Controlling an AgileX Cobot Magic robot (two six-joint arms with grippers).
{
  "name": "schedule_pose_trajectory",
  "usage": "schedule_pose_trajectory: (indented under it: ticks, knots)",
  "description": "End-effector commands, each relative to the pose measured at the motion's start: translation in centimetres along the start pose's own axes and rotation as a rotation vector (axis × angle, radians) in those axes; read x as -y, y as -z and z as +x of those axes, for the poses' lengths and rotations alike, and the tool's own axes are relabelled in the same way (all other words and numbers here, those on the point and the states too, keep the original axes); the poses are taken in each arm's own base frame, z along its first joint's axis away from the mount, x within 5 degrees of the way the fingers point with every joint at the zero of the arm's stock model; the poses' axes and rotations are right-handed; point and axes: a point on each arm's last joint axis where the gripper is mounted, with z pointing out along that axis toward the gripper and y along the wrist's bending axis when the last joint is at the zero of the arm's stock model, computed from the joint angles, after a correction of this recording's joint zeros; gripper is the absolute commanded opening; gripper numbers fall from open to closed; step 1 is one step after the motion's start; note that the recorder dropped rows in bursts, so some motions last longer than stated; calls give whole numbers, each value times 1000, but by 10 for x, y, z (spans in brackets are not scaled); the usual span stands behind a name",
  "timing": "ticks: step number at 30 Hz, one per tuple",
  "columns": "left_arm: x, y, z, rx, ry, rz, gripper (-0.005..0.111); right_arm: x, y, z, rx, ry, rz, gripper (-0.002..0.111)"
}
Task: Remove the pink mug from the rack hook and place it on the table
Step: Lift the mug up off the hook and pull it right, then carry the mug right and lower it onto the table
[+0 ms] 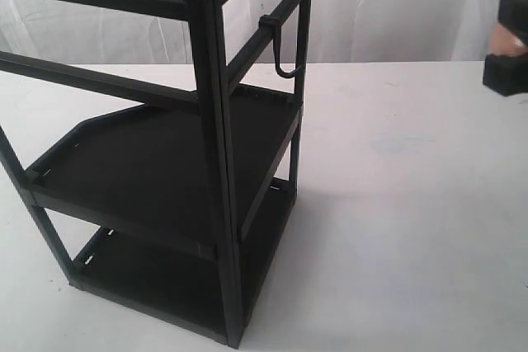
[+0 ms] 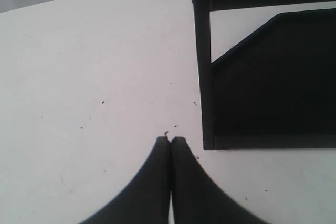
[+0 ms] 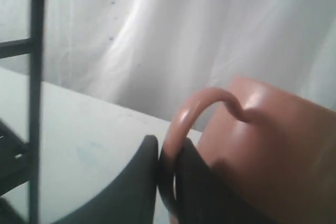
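Observation:
The pink mug (image 3: 273, 145) fills the right wrist view, and my right gripper (image 3: 167, 148) is shut on its loop handle (image 3: 199, 103). In the exterior view the same mug (image 1: 510, 37) shows only as a sliver at the far right edge, held above the table (image 1: 396, 204) by the right gripper (image 1: 505, 72). The rack hook (image 1: 280, 47) hangs bare from the upper rail of the black rack (image 1: 165, 162). My left gripper (image 2: 170, 141) is shut on nothing, well above the table (image 2: 94, 87) beside a corner post of the rack (image 2: 203, 77).
The tall black two-shelf rack stands on the left half of the table, its shelves bare. White curtain (image 1: 396, 6) hangs behind the table. Bare white tabletop stretches to the right of the rack.

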Motion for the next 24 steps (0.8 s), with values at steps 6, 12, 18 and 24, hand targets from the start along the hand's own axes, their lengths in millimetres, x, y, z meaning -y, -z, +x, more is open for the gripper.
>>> schedule_pose_trajectory:
  ticks: [6, 12, 18, 24]
  knots:
    - [0, 0, 1, 1, 0, 0, 0, 59, -54, 27, 19, 17, 328, 0]
    - [0, 0, 1, 1, 0, 0, 0, 73, -100, 64, 10, 74, 397, 0]
    - [0, 0, 1, 1, 0, 0, 0, 76, -135, 99, 46, 276, 418, 3]
    - [0, 0, 1, 1, 0, 0, 0, 70, -161, 148, 10, 219, 366, 7]
